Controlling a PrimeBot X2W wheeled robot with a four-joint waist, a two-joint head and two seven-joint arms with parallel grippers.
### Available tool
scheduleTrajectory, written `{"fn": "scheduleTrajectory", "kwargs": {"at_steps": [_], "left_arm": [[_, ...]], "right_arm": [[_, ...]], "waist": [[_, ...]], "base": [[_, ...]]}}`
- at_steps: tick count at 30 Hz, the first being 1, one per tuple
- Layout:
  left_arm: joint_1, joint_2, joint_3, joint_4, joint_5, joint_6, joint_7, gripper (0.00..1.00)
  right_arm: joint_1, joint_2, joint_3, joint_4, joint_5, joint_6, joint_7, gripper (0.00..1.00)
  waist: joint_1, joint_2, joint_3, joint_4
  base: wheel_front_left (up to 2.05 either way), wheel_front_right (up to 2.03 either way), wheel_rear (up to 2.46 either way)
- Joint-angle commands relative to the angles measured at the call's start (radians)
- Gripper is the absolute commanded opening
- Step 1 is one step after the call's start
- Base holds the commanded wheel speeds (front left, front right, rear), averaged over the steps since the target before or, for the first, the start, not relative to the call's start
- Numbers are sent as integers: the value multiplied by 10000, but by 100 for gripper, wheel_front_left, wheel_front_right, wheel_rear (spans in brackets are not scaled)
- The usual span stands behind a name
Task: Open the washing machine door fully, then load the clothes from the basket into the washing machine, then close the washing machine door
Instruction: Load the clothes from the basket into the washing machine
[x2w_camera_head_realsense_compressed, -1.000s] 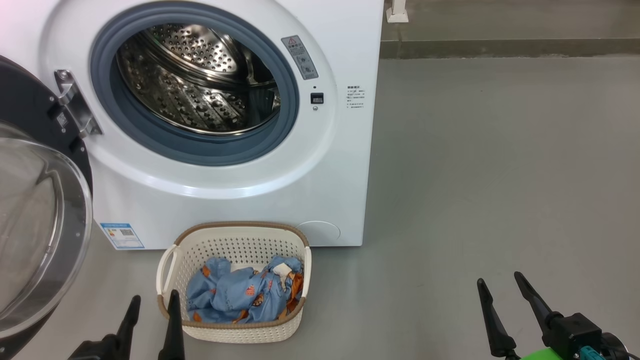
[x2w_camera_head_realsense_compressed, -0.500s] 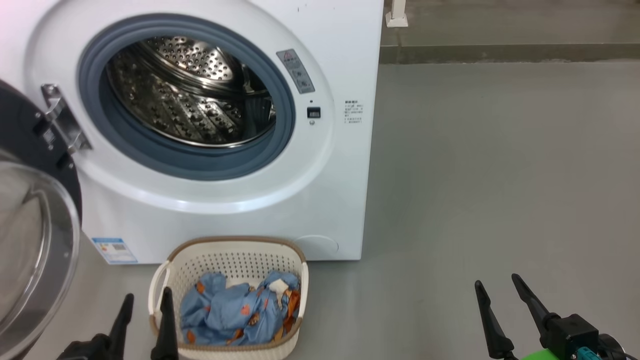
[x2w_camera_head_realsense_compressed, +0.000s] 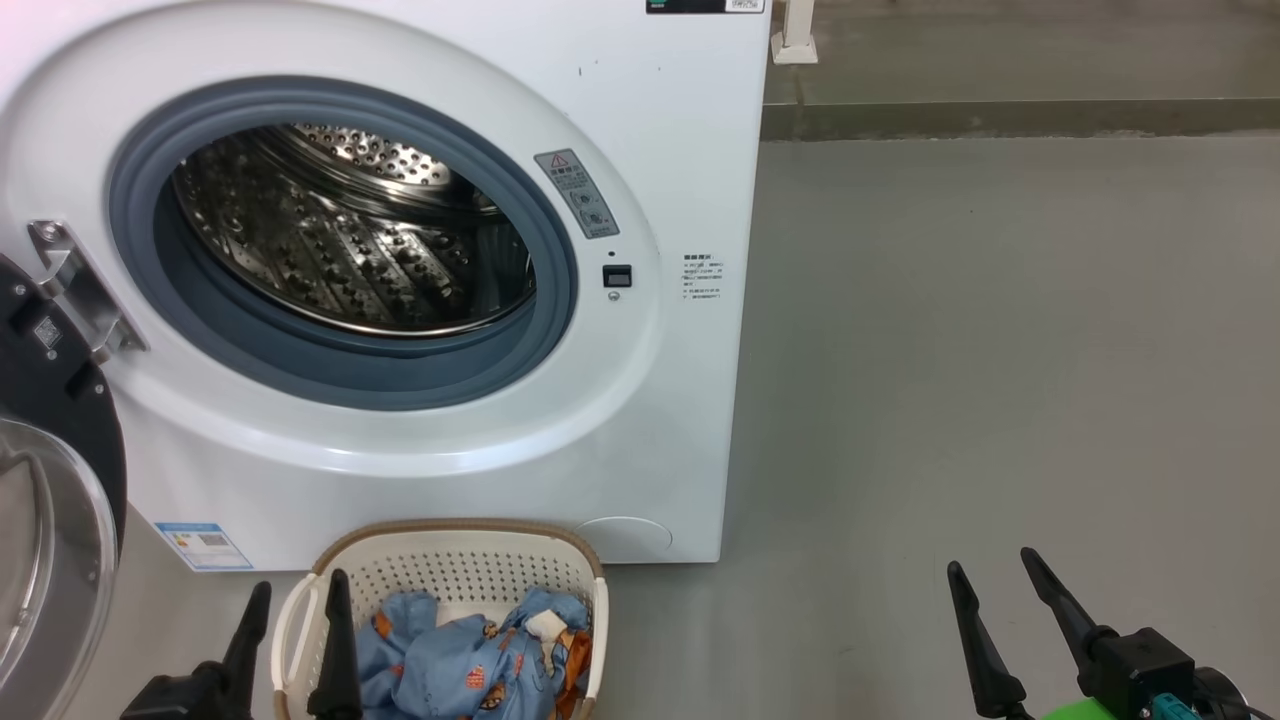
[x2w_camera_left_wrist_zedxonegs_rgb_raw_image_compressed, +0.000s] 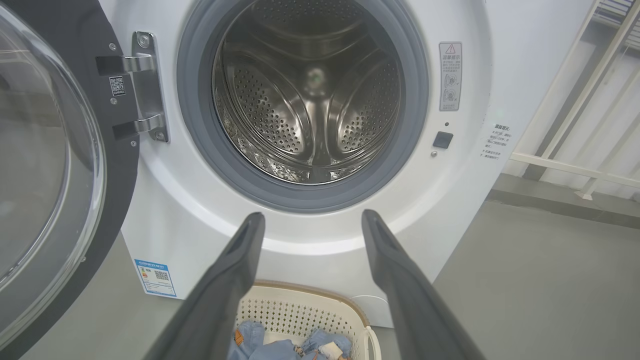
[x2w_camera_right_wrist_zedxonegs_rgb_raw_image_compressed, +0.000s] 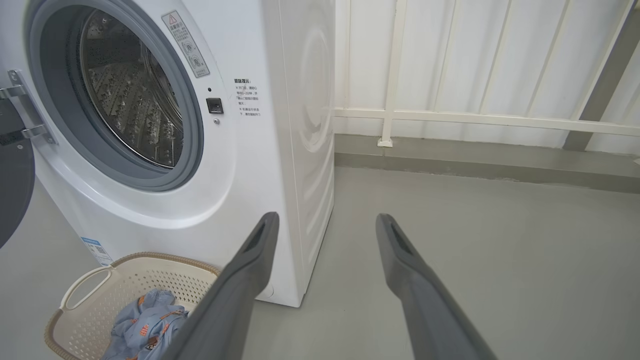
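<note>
While empty, left end effector (x2w_camera_head_realsense_compressed: 301, 580) agape.

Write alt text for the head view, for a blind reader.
A white washing machine stands with its round door swung open at the left, showing an empty steel drum. On the grey floor before it, a cream basket holds light blue printed clothes. Open left gripper beside the basket, open right gripper at lower right.

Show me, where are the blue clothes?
In the head view the clothes lie in the basket at the bottom left, on the floor before the washing machine.
</note>
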Motion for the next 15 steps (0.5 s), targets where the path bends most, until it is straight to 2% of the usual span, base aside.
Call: {"fn": "scheduleTrajectory", "kwargs": {"at_steps": [1,15], "left_arm": [[-436,87,301,-204,196,-22,-105,100],[-455,87,297,-95,222,-91,-105,100]], "right_arm": [[-232,-76,279,-204,20,16,-122,100],[-224,-76,270,-210,30,16,-122,100]], "waist": [[0,0,4,0],[0,0,-2,-9]], "base": [[0,0,0],[0,0,0]]}}
